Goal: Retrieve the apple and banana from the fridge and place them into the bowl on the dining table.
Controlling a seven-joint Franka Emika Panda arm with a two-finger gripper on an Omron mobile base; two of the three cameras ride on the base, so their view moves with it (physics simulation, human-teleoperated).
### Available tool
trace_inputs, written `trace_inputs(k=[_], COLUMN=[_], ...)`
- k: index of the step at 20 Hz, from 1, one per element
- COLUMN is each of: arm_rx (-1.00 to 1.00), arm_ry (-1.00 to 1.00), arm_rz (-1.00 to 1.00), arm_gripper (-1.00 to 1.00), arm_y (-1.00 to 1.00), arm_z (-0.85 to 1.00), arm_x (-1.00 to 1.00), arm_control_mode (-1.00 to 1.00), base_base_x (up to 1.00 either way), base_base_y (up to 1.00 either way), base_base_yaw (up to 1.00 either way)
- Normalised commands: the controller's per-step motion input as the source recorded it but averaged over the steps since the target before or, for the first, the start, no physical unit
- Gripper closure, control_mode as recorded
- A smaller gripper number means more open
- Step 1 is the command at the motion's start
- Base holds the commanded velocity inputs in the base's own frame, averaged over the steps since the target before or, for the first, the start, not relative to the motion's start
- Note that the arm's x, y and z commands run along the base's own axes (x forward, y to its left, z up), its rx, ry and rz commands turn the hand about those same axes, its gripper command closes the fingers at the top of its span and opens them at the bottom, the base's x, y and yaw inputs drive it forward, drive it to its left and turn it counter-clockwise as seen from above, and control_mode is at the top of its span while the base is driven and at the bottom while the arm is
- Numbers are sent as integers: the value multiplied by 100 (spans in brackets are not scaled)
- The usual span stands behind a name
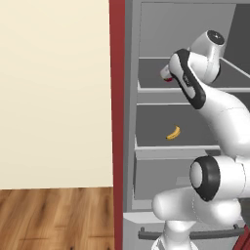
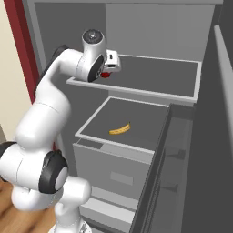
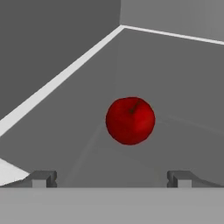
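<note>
The claw (image 3: 112, 178) stands wide open inside the fridge (image 2: 136, 86), holding nothing; its two small dark finger tips (image 3: 41, 178) sit far apart with clear grey shelf between them. Straight ahead of the claw, centred on the gap between the tips and not touching either, lies one apple (image 3: 130, 120): a smooth, glossy dark-red ball with a shallow dimple and a short stem on top. It rests on the flat matt grey floor of the upper shelf (image 2: 154, 79), whose pale rim runs off in a straight line to one side of the claw. In the side views only a sliver of red peeks out from under the white hand (image 2: 109, 63).

One shelf below the claw lies one banana (image 2: 120, 129), a small curved crescent, yellow-orange with darker tips, flat on the lower shelf (image 2: 136, 120), well apart from the apple. Both shelves are plain grey slabs with lighter front edges. Below them is a boxy grey drawer (image 2: 113, 170). The fridge door (image 2: 182, 173) hangs open to the claw's right. A dark red panel (image 1: 117, 97) frames the fridge on the claw's left, beside a cream wall (image 1: 53, 93) and a wood-plank floor (image 1: 53, 219).
</note>
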Motion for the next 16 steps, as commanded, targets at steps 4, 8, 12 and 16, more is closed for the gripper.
trace_inputs(k=[4,8,12,16], arm_rx=[0,0,0,0], arm_ry=[0,0,0,0], arm_rz=[0,0,0,0], arm_gripper=[-100,-100,-100,-100], arm_y=[0,0,0,0], arm_z=[-9,-6,-10,-10], arm_x=[37,29,31,34], arm_control_mode=[-100,-100,-100,-100], base_base_x=[0,0,0,0], base_base_y=[0,0,0,0], base_base_yaw=[0,0,0,0])
